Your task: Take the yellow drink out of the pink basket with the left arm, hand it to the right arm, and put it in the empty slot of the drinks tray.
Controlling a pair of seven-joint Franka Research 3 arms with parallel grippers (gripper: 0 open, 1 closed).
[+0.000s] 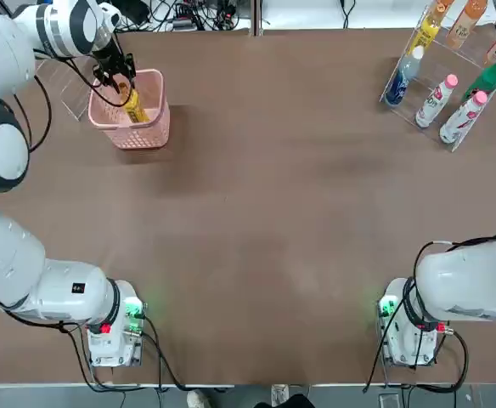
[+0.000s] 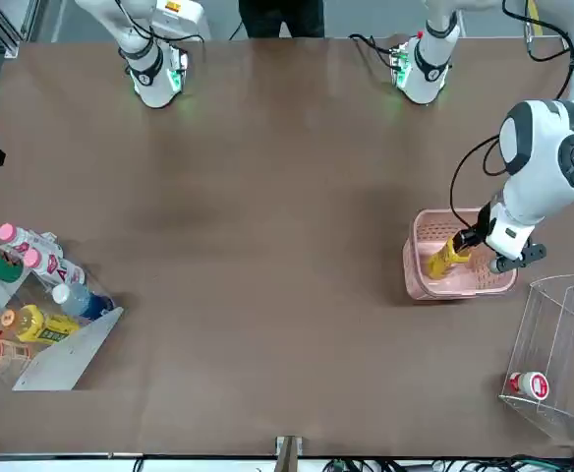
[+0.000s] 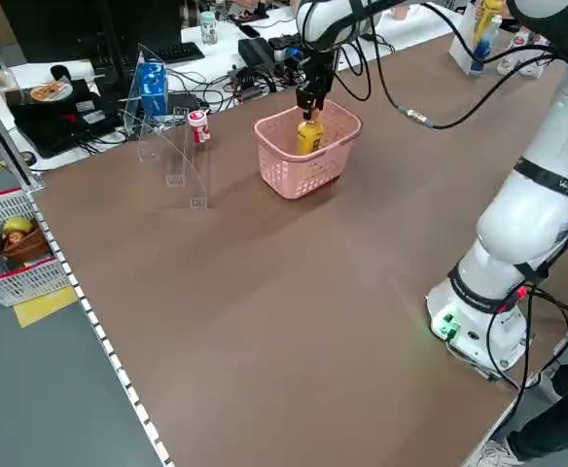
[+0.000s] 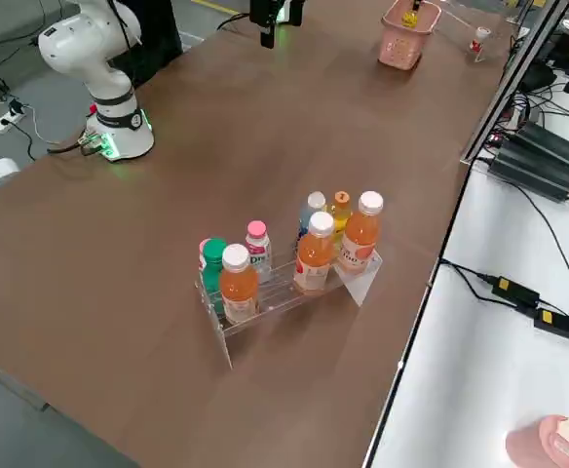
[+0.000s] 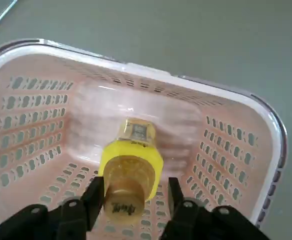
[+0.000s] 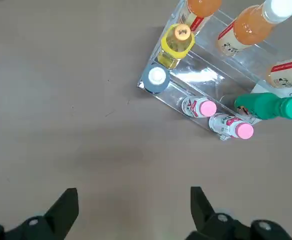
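The yellow drink [image 1: 133, 106] [image 5: 131, 160] leans inside the pink basket [image 1: 146, 132] [image 2: 459, 285] at the table's far left. My left gripper [image 1: 116, 75] [image 5: 131, 197] reaches down into the basket, its two fingers [image 5: 93, 197] at the sides of the bottle's cap, closing on it. The drinks tray [image 1: 439, 59] [image 6: 196, 75], a clear tiered rack with several bottles, stands at the far right. My right gripper [image 6: 131, 210] hangs open above the table near the tray, holding nothing.
A clear acrylic stand [image 2: 552, 344] with a small red-and-white bottle [image 2: 530, 383] sits beyond the basket at the table's far left corner. A white crate of fruit [image 3: 17, 243] stands off the table. Brown tabletop stretches between basket and tray.
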